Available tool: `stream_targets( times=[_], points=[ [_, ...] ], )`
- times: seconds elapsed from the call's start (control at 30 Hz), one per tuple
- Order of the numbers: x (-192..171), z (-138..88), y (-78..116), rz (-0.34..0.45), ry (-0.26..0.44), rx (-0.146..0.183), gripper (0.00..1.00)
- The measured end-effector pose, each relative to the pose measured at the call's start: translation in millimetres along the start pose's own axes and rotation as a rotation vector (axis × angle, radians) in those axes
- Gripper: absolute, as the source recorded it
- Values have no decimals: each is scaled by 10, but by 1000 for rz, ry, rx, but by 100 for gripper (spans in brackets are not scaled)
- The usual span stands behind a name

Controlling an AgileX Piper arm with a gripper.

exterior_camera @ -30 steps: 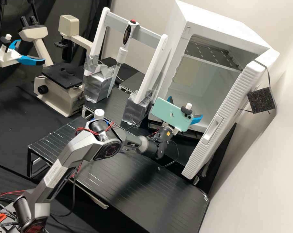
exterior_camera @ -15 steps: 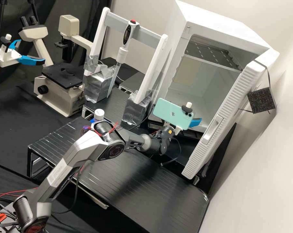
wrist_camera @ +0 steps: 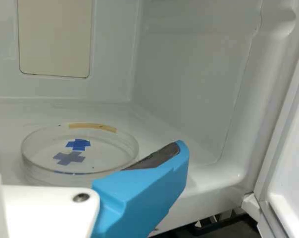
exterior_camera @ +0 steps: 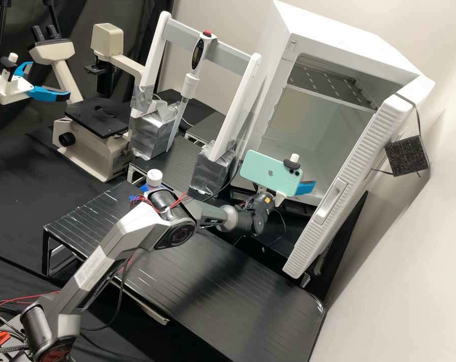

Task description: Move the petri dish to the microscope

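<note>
The claw [wrist_camera: 86,148] is released, fingers apart, nil gripped. Off-ctr. approach may let a fingertip push the petri dish [wrist_camera: 80,151] deeper; a shallow grip on its smooth rim may slip; low travel may scrape the incubator [exterior_camera: 341,37]. Incubator contents: dish, flat on chamber floor, w/ blue cross mark [wrist_camera: 78,144]; liq. inside can't be confirmed.

Bright lt w/ soft shadows on wall [exterior_camera: 399,251] & blk platform [exterior_camera: 248,286].
</note>
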Motion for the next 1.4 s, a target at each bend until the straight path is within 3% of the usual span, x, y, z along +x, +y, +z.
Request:
stream_targets(
  times=[0.4,0.43,1.4],
  points=[
    [18,2,13,-3,-5,-13,100],
    [18,2,13,-3,-5,-13,0],
    [46,11,41,-2,-24,-26,0]
  ],
)
